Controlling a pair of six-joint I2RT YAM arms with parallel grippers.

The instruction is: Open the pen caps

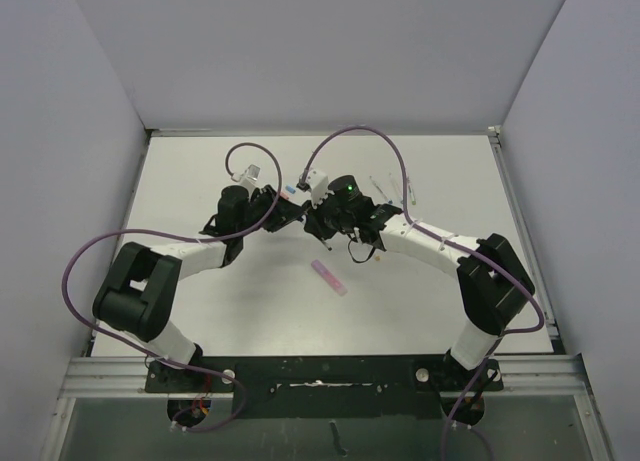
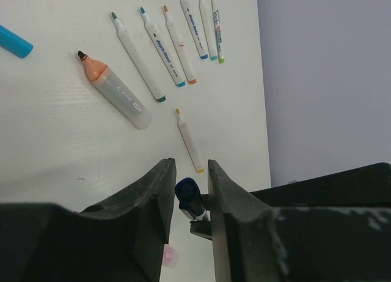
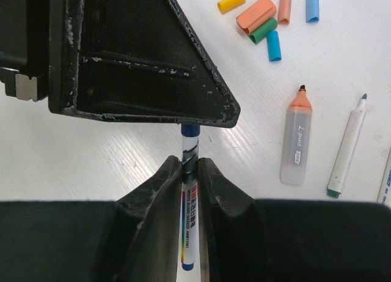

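Left gripper [image 2: 189,167] sits nearest the lens in the left wrist view. Its jaws are set narrowly on either side of a dark blue cap [image 2: 187,192]. A sliver of gap is seen on one side, so a firm grip cannot be confirmed. Beyond, on the tabletop [image 2: 55,147], a row of uncapped pens [image 2: 166,46] is laid out with tips bare. A fat orange marker [image 2: 116,89] and a short yellow-tipped pen [image 2: 189,140] lie among them. One light blue cap [image 2: 14,41] is noted lying loose.

Right wrist view: the right gripper [image 3: 189,163] is clamped tight on the white body of the blue-capped pen [image 3: 189,218]. The capped end is tucked under the left gripper, and the cap is seen still seated. Six loose caps [image 3: 256,14] are grouped on the tabletop, well apart from the grippers.

Top external view: both grippers are met over the tabletop's middle. The pens are seen toward the far right corner. A pink item [image 1: 328,278] lies between the middle and the near edge; whether it is capped cannot be told.

Progress, as judged: most caps are off. The dark blue one is in hand but not yet pulled, and the pink item is possibly left.
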